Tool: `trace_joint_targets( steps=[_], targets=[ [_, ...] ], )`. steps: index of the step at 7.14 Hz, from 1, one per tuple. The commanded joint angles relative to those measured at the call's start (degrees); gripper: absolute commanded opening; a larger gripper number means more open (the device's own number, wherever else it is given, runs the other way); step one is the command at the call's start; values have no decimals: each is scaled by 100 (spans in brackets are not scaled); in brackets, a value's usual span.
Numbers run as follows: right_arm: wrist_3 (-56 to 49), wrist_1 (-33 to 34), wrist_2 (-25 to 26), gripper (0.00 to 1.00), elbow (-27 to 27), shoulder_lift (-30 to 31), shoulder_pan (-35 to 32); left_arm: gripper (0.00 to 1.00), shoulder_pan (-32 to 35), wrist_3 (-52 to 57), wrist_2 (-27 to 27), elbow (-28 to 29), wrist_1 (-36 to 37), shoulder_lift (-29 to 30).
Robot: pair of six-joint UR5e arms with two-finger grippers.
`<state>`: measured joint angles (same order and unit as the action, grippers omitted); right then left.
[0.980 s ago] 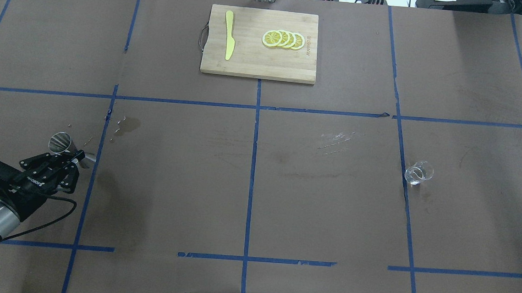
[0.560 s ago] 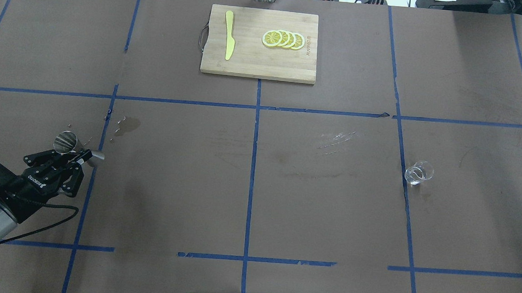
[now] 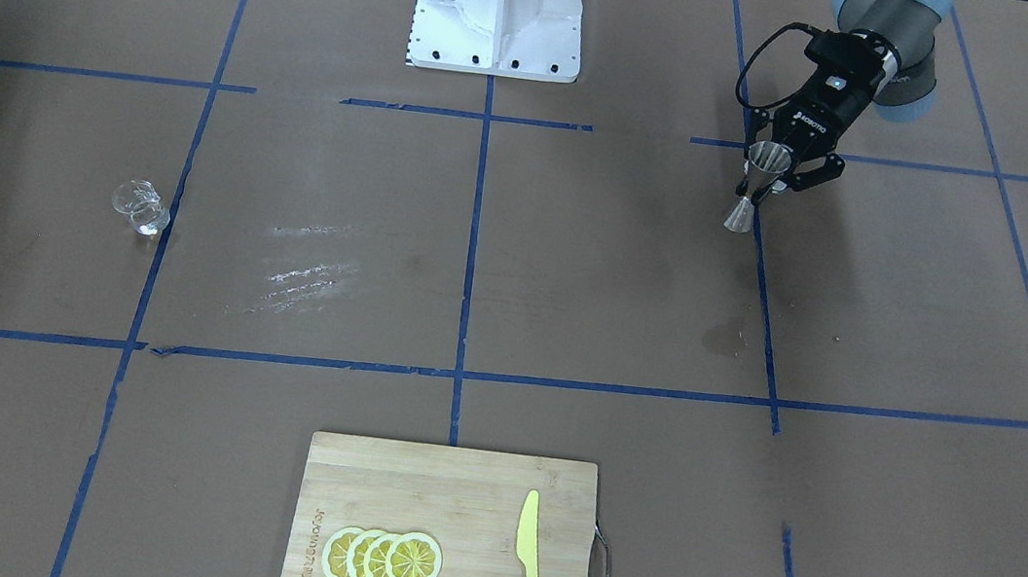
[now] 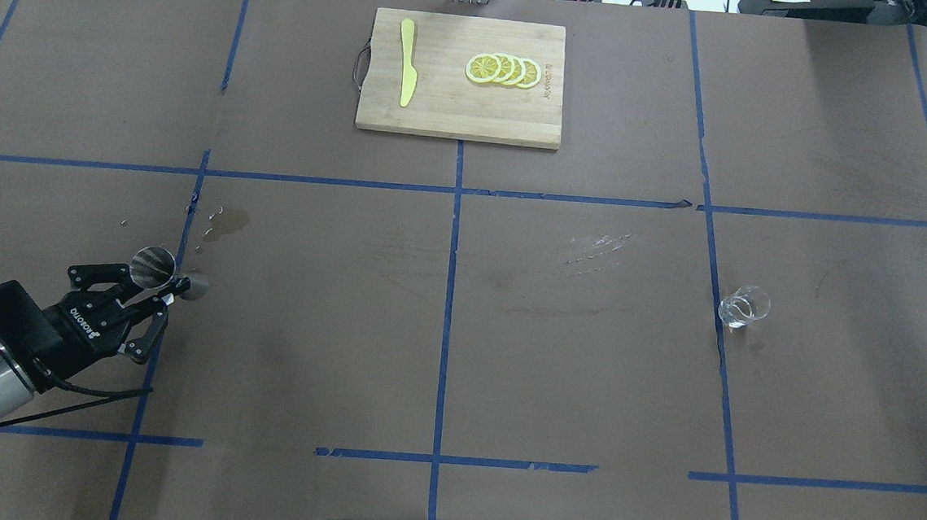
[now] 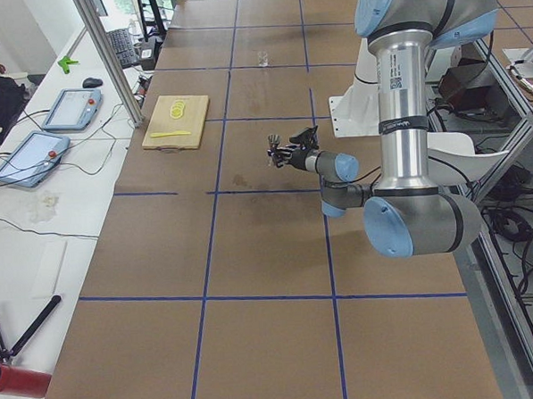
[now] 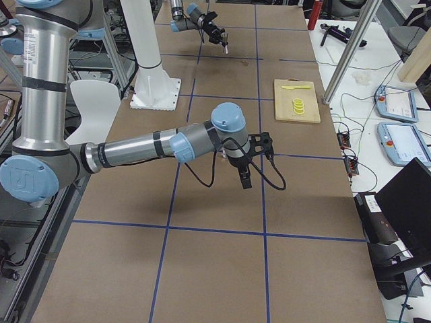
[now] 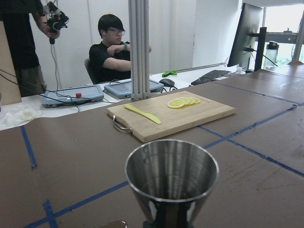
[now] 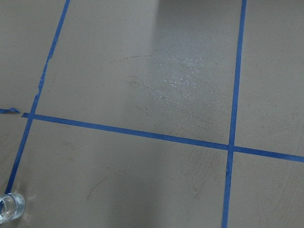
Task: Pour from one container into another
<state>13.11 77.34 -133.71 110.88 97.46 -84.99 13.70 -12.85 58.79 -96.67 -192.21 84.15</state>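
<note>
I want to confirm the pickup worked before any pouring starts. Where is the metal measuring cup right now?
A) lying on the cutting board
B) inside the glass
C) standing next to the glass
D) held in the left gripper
D: the left gripper is closed on the narrow waist of the measuring cup, while the glass stands alone on the far side of the table.

near arm: right arm [image 6: 141,149], stretched low over the brown table [image 6: 215,269]
right gripper [image 6: 245,182]: points down; jaw state unclear
far arm: left gripper [image 6: 221,40], tiny jigger [image 6: 226,48] at its tip
cutting board [image 6: 306,91]: lemon slices [image 6: 298,105], yellow knife [image 6: 295,85]
</note>
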Motion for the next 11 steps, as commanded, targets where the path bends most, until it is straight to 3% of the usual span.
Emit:
trace_joint_targets(
  steps=[1,4,7,9,11],
  targets=[
    [-2,1,-6,100,-14,1,0,0,247,713,833,-10,-107,346],
    [7,1,12,100,-22,9,0,0,1483,137,3534,78,575,1152],
    [33,1,29,100,-31,9,0,0,1619,63,3779,165,2104,2373],
    [33,1,29,100,-31,-25,0,0,1601,-175,3919,979,2293,3261],
    [112,1,29,100,-23,-61,9,0,1592,-53,4121,1534,2337,3790]
  ],
)
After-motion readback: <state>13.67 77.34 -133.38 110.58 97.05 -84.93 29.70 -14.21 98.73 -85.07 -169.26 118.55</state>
